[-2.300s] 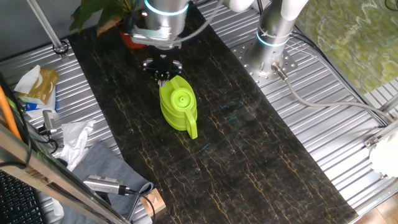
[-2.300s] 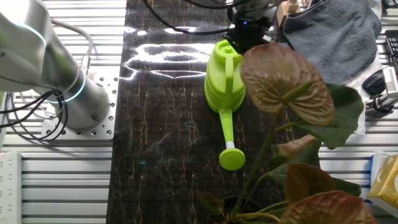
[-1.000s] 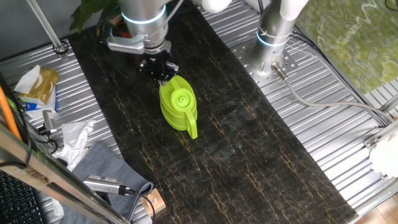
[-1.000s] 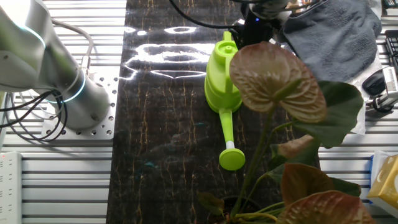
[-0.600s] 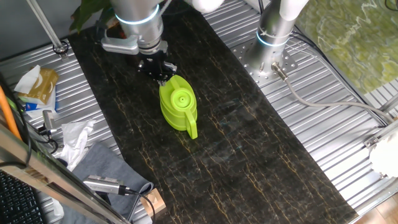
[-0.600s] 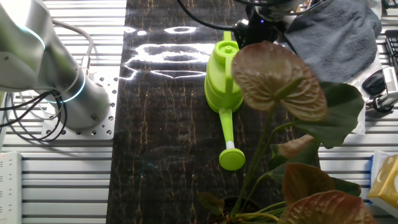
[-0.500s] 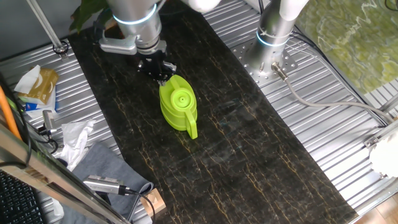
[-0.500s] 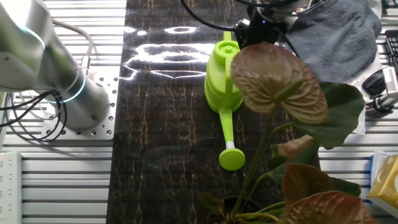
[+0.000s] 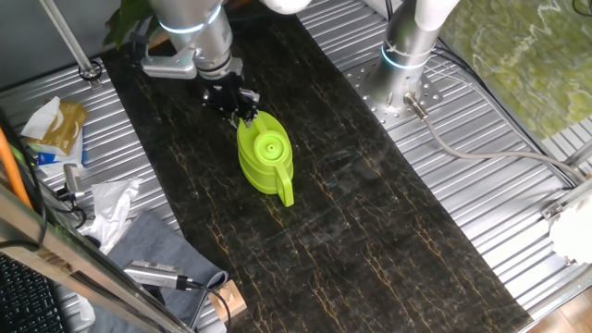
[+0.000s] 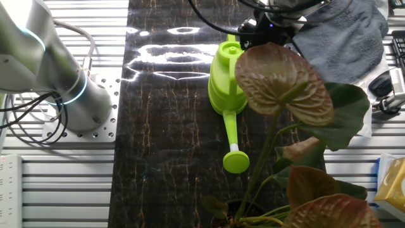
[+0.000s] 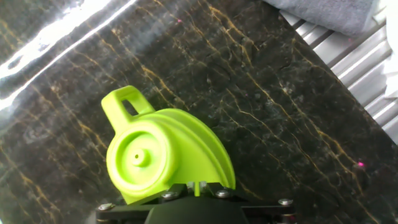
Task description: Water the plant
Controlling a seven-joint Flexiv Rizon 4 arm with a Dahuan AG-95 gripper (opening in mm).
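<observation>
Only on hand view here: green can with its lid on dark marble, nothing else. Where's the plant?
Observer: Outside your frame. The plant stands at one end of the dark mat, and its broad leaves hang over the mat.
Operator: Which way does the spout aim?
Observer: The watering can stands upright, and its spout runs along the mat toward the plant's end.
Operator: Pincer shut on anything?
Observer: Cannot tell. One fixed view shows the pincer right at the can's edge, but it is too dark to read whether the jaws are closed or touching the can.
</observation>
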